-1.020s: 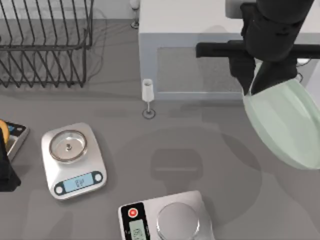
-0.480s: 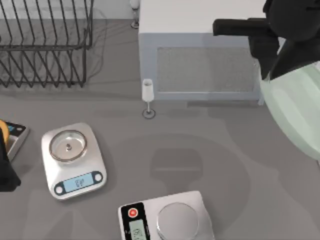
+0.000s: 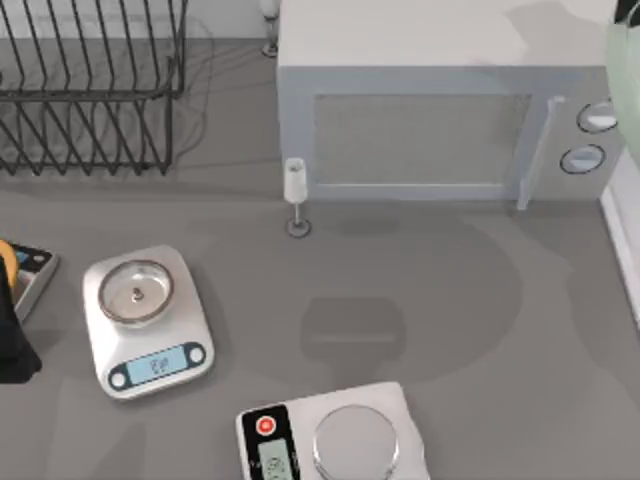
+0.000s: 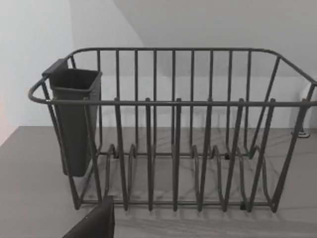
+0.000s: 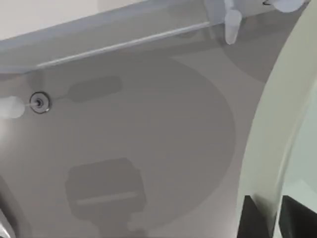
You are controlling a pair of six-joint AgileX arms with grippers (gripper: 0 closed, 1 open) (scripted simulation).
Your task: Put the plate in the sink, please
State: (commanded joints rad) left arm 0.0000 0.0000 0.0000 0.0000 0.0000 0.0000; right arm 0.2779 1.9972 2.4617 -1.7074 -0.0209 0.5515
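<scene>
While clamped on plate [image 5: 277, 124] rim, right gripper [image 5: 270, 218] | fingers nearly together | left unclear

My right tool [image 5: 262, 218] has two flat black fingers [image 5: 252, 218]. By the dish rack [image 4: 173, 134], my left arm shows a dark grey corner.

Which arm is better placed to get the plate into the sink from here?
The right. Its hand already grips the plate at the rim, and in the top view the plate sits at the table's right edge, above the sink's white rim. The left arm is parked at the far left, facing the dish rack.
</scene>
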